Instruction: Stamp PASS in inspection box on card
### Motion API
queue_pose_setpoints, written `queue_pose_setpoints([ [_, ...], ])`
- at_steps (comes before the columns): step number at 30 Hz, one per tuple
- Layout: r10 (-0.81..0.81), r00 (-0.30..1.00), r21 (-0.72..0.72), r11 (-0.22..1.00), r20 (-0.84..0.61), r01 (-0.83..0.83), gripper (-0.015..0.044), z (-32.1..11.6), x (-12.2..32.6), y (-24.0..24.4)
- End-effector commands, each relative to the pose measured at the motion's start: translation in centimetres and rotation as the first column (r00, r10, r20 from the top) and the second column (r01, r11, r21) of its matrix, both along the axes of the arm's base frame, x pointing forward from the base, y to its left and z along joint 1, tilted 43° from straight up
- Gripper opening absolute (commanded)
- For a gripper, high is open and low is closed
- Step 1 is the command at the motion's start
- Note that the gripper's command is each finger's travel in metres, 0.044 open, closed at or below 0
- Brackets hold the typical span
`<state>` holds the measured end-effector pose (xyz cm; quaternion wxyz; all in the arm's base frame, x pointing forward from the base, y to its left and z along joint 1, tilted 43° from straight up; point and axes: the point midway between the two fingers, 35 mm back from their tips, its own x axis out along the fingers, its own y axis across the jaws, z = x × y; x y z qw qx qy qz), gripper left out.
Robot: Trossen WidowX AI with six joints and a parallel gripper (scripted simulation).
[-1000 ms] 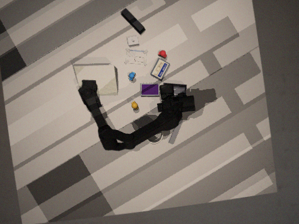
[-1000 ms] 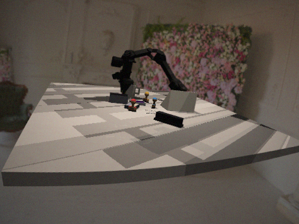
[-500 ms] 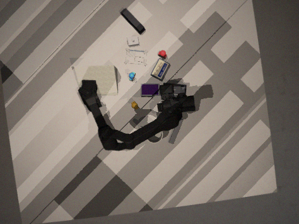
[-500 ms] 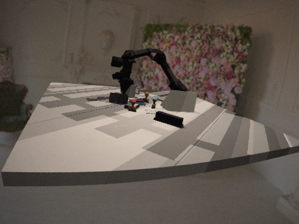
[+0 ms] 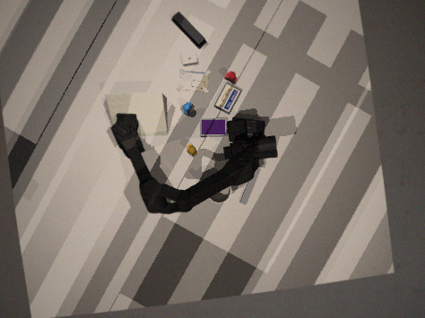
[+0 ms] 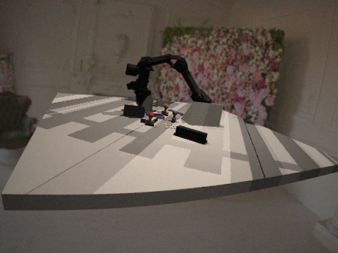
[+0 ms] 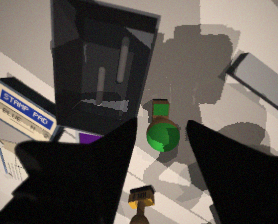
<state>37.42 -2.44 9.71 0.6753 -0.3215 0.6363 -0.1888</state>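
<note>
A green-topped stamp (image 7: 163, 136) stands between the open fingers of my gripper (image 7: 161, 123) (image 6: 142, 104); gaps show on both sides. The arm hides this stamp in the top view. Other stamps have a yellow knob (image 5: 192, 150) (image 6: 165, 108), a blue knob (image 5: 188, 107) (image 6: 175, 114) and a red knob (image 5: 230, 76) (image 6: 151, 115). I cannot read which says PASS. The purple ink pad (image 5: 213, 127) (image 7: 90, 138) lies open beside the gripper. The case marked STAMP PAD (image 5: 228, 98) (image 7: 27, 110) is next to it. The card (image 5: 190, 80) lies farther back; its box is too small to make out.
A dark open tray (image 7: 70, 107) (image 6: 133, 111) with two rods stands close beside the gripper. A grey bar (image 7: 257, 75) lies on its other side. A long black block (image 5: 189, 30) (image 6: 190, 134) and a small white item (image 5: 189, 59) lie beyond the card. A pale panel (image 5: 148, 112) is near the arm base.
</note>
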Motion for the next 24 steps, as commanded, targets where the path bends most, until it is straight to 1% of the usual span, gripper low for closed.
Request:
queue_pose_setpoints([
  [1,-0.038,0.999,-0.018,0.999,-0.025,0.038,0.0228,-1.1,-0.3,-1.7],
  [3,-0.038,0.999,-0.018,0.999,-0.025,0.038,0.0228,-1.1,-0.3,-1.7],
  [4,0.0,1.0,0.0,1.0,0.0,0.0,0.0221,0.0,0.0,0.0],
  [21,0.0,1.0,0.0,1.0,0.0,0.0,0.0108,0.0,0.0,0.0],
  [24,0.0,1.0,0.001,1.0,0.0,0.0,0.0029,0.1,0.0,0.0],
])
